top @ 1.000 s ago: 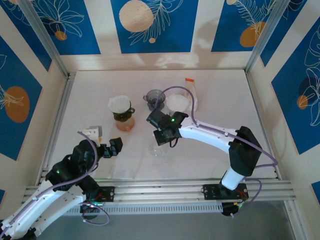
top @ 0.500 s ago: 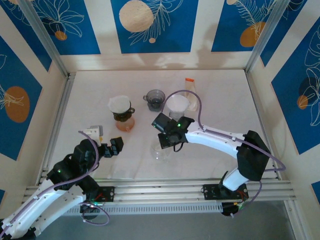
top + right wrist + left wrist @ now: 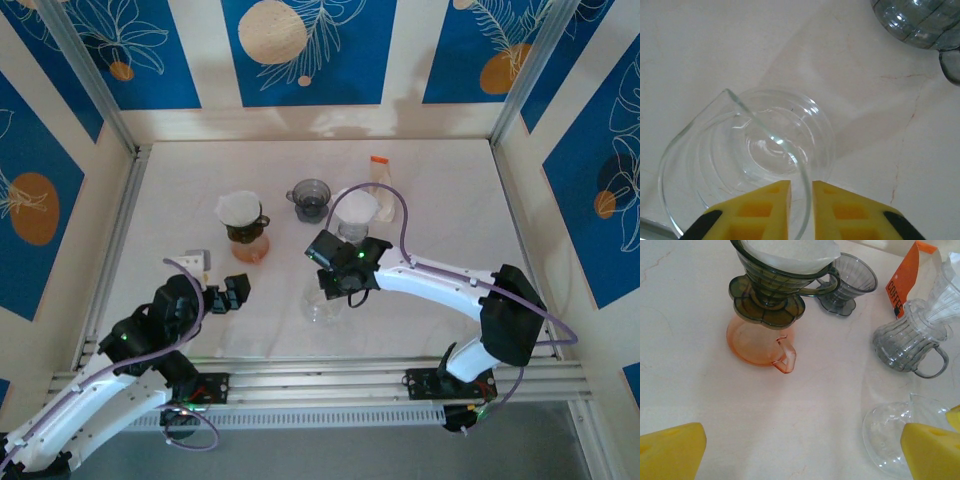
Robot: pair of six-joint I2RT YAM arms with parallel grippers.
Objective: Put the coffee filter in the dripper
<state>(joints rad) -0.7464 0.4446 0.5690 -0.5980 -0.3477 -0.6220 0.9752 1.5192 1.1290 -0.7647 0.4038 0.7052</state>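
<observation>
- Two arms work over the table (image 3: 450, 200). The right gripper (image 3: 801, 187) has its jaws drawn nearly together on the rim of the clear glass server (image 3: 322, 303). A sliver of gap shows on one side, as the jaws are opening to let the rim go.
- Left gripper (image 3: 228, 296): jaws wide apart, holding nothing, well off from the glass server on the left arm's side.
- Orange server (image 3: 757, 342): beyond the glass server, toward the left arm's side. It carries a dark dripper (image 3: 772, 287).
- Handled grey server (image 3: 900, 342): just beyond the glass server. An empty grey dripper (image 3: 850, 277) stands farther back again.
- First filter (image 3: 790, 249): white paper, seated inside the dark dripper.
- Second filter (image 3: 946, 295): stands proud of the handled grey server, not fully seated by the look of it.
- Handling, as judged: the paper is very light, limp and easily creased. Pinch one upper edge gently where it rises above the dripper rim. A hard squeeze would fold the cone, and it could slip from smooth pads.
- Change over the last second: the right gripper has shifted slightly toward the near edge, at the glass server, and its elbow has swung outward.
- The left arm has shifted slightly, which uncovers more of a small white block (image 3: 197, 260). The drippers and filters have not moved.
</observation>
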